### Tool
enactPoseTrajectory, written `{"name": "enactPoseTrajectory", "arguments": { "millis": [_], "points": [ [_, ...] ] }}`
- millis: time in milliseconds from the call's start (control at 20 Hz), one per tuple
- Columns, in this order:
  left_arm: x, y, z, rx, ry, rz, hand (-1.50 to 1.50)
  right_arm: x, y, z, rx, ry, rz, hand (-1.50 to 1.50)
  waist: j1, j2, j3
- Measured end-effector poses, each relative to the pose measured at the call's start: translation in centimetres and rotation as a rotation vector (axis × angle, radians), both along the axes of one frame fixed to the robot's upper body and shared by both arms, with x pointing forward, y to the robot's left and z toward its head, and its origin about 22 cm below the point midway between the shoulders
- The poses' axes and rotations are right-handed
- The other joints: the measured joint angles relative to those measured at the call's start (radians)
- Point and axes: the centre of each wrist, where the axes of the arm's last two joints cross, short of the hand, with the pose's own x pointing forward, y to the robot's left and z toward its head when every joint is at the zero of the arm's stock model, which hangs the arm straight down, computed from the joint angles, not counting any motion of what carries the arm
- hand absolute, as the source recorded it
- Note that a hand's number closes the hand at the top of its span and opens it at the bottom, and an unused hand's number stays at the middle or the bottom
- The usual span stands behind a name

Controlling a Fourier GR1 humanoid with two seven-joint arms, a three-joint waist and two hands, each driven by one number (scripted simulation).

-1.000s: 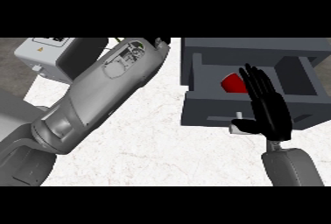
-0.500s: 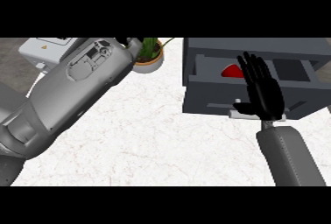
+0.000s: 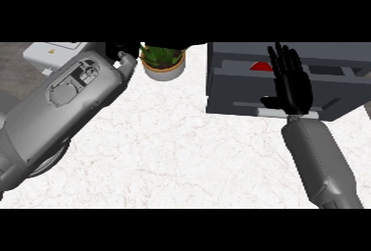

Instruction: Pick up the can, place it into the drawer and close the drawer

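At the drawer [image 3: 239, 93] front | right hand [image 3: 291, 83] flat, fingers straight together | can [image 3: 261, 66] inside | left hand [image 3: 124, 50] fingers unclear

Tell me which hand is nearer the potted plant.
Left. The left hand sits just beside the potted plant, at its left; the right hand lies flat against the drawer, well to its right.

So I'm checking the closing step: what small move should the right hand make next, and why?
Probably keep pushing the grey drawer front inward with the flat right hand: the red can already lies inside, and a gap is open.
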Motion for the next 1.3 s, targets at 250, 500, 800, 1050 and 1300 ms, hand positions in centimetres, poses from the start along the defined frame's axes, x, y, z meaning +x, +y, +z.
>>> {"name": "enactPoseTrajectory", "arguments": {
  "millis": [250,500,800,1050,1300],
  "points": [
    [-1.1,1.4,-1.3,0.004,0.013,0.0,-1.5,2.2,0.6,0.5,0.011,-0.005,-0.039,-1.5,0.01,0.011,0.009],
    [-1.9,2.1,-2.4,0.008,0.015,-0.003,-1.5,4.1,1.7,1.7,0.025,-0.017,-0.049,-1.5,0.011,0.022,0.015],
    [-2.8,3.2,-2.9,0.009,0.012,-0.01,-1.5,5.5,2.1,2.9,0.017,-0.013,-0.063,-1.5,0.015,0.028,0.016],
    [-3.5,3.9,-3.5,0.017,0.012,-0.019,-1.5,6.1,1.9,3.7,0.021,0.007,-0.069,-1.5,0.019,0.034,0.018],
    [-4.4,4.3,-4.4,0.015,0.018,-0.031,-1.5,6.5,1.9,4.2,0.019,0.032,-0.055,-1.5,0.018,0.038,0.021]
  ]
}}
